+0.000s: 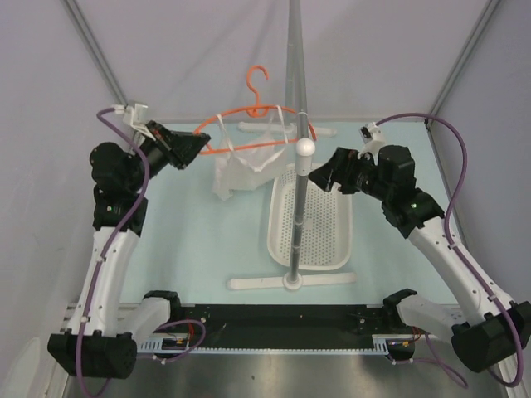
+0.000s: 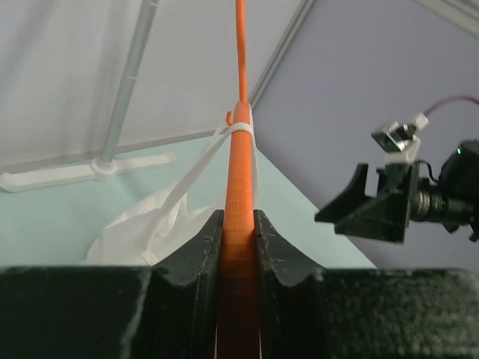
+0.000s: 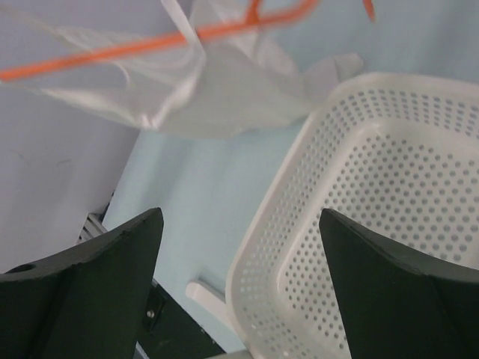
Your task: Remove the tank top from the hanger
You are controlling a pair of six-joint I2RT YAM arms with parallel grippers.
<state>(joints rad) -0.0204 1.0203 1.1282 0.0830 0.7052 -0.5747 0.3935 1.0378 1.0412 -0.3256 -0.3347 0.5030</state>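
The orange hanger (image 1: pixel 249 112) is held up in the air at the back, level, with its hook (image 1: pixel 257 83) pointing away. The white tank top (image 1: pixel 241 166) hangs from it by its straps and sags down to the table. My left gripper (image 1: pixel 199 143) is shut on the hanger's left end; in the left wrist view the hanger (image 2: pixel 239 172) runs straight out between the closed jaws of the left gripper (image 2: pixel 239 224), with a strap (image 2: pixel 241 129) looped over it. My right gripper (image 1: pixel 319 174) is open and empty, right of the tank top (image 3: pixel 224 90) and above the basket; it also shows in its own wrist view (image 3: pixel 239 217).
A white perforated basket (image 1: pixel 274 232) lies at centre right on the light blue table. A grey metal pole with a white ball (image 1: pixel 306 148) rises from a white stand base (image 1: pixel 290 282), just between the right gripper and the garment. Frame poles stand at the back corners.
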